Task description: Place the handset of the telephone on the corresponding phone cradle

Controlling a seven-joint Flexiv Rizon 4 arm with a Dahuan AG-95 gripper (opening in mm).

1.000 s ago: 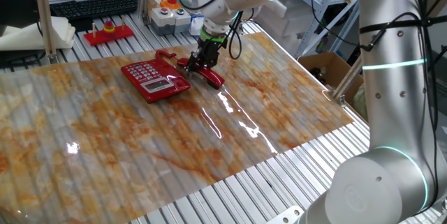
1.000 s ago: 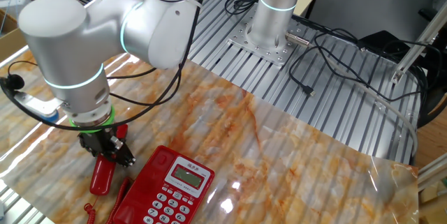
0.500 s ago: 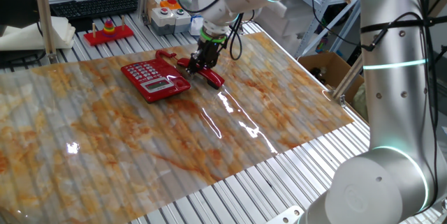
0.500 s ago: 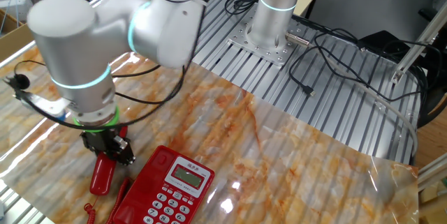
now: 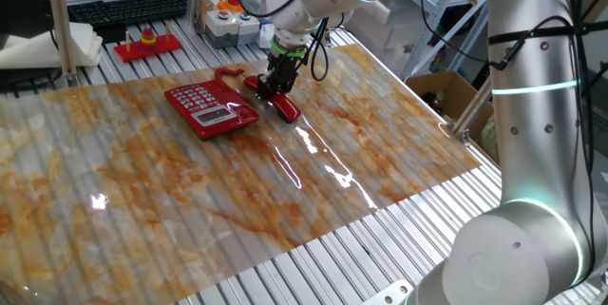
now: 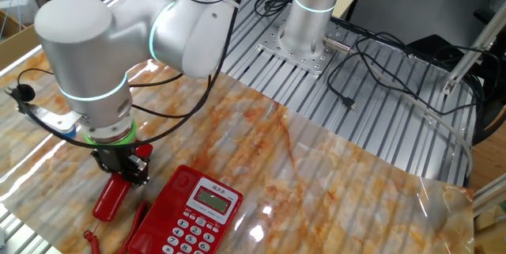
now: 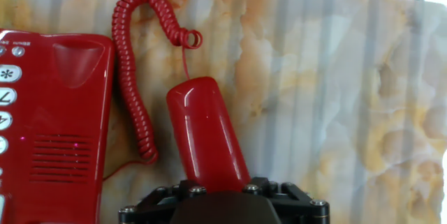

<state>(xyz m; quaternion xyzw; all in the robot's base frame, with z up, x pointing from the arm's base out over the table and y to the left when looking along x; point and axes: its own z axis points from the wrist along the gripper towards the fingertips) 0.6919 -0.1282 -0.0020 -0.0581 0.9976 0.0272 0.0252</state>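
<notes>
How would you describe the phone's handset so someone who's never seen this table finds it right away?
Start at the marbled orange sheet covering the table, then find the red telephone with the pale keypad. Beside it, off the cradle, lies the handset, under the tool closed on it. It is the glossy red rounded bar with a coiled cord, unlike the flat base.

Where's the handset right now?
In the hand view, the handset is in the gripper, just right of the telephone and its coiled cord.
</notes>
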